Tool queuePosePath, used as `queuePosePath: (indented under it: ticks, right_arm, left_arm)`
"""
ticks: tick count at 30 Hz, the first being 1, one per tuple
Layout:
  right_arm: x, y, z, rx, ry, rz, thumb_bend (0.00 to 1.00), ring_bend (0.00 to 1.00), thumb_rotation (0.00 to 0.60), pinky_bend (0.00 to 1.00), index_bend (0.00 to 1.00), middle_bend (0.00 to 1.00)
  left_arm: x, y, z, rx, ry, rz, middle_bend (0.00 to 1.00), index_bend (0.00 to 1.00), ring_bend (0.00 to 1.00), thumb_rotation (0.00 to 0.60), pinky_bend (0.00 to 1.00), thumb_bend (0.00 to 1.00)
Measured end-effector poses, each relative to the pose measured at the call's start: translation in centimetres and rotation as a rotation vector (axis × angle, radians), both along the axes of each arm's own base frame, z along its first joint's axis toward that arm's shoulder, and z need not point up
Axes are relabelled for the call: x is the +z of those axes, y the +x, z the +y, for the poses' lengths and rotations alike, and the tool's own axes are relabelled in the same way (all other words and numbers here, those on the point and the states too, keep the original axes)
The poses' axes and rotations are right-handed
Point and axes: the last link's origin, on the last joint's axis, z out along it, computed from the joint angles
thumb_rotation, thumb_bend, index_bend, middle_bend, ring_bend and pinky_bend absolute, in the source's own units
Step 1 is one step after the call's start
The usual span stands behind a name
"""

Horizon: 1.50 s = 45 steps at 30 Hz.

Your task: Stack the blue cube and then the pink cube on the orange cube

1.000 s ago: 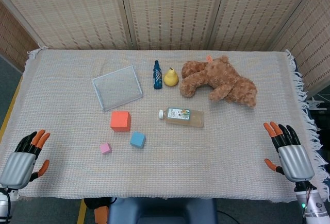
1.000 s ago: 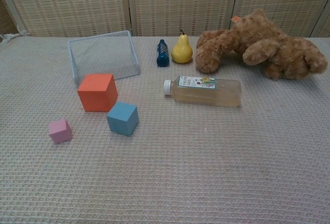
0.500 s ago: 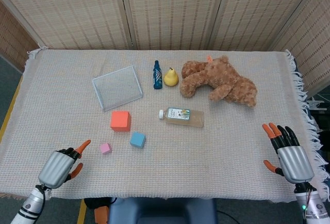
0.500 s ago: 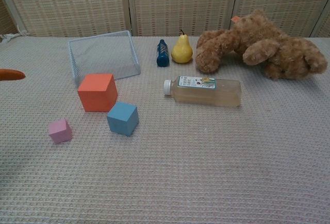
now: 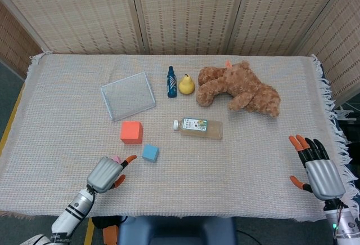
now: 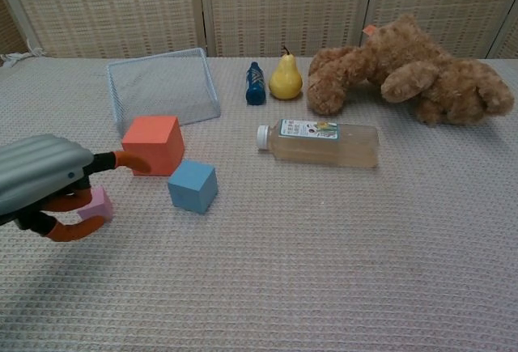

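Note:
The orange cube sits left of the table's middle, with the smaller blue cube just in front of it to the right. My left hand hovers over the small pink cube, hiding most of it. Its fingers are spread apart and hold nothing; one fingertip points toward the blue cube. Far off at the table's right front edge, my right hand is open and empty; the chest view does not show it.
A wire mesh basket lies behind the cubes. A juice bottle lies on its side at centre. Further back stand a dark blue bottle, a yellow pear and a brown teddy bear.
My left hand has swept right from the table's left front corner to above the pink cube, entering the chest view. The right hand and the cubes have barely moved.

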Motion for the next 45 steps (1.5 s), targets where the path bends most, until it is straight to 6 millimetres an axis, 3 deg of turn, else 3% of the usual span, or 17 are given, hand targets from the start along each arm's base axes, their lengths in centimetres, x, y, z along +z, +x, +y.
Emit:
queuePosePath:
  ticks: [6,13,27,36,45]
  right_arm:
    - [0.2,-0.1,-0.1,-0.010,-0.007,-0.001,0.08,0.00,0.600,0.00,0.00,0.00]
    - [0.4,-0.3,-0.2,-0.025,-0.003,-0.001,0.08,0.00,0.600,0.00,0.00,0.00]
    - [0.8,-0.4,-0.1,-0.037,-0.007,-0.006,0.08,0.00,0.600,0.00,0.00,0.00]
    - [0.8,-0.4,-0.1,-0.040,-0.003,-0.005,0.08,0.00,0.600,0.00,0.00,0.00]
    - [0.5,-0.4,-0.1,-0.042,0.008,0.001,0.08,0.00,0.600,0.00,0.00,0.00]
  left_arm:
    - [-1.8,2.1,2.2,-0.005,-0.005,0.010,1.00,0.18,1.00,0.600,1.00,0.39]
    - [-3.3,4.1,3.5,-0.023,0.001,0.029,1.00,0.19,1.00,0.600,1.00,0.39]
    - [-5.3,4.5,5.5,-0.023,0.034,0.123,1.00,0.17,1.00,0.600,1.00,0.39]
    - [-5.2,4.6,5.5,-0.027,0.051,0.061,1.00,0.59,1.00,0.600,1.00,0.38]
    - [-3.6,4.9,4.7,-0.019,0.089,-0.091,1.00,0.64,1.00,0.600,1.00,0.38]
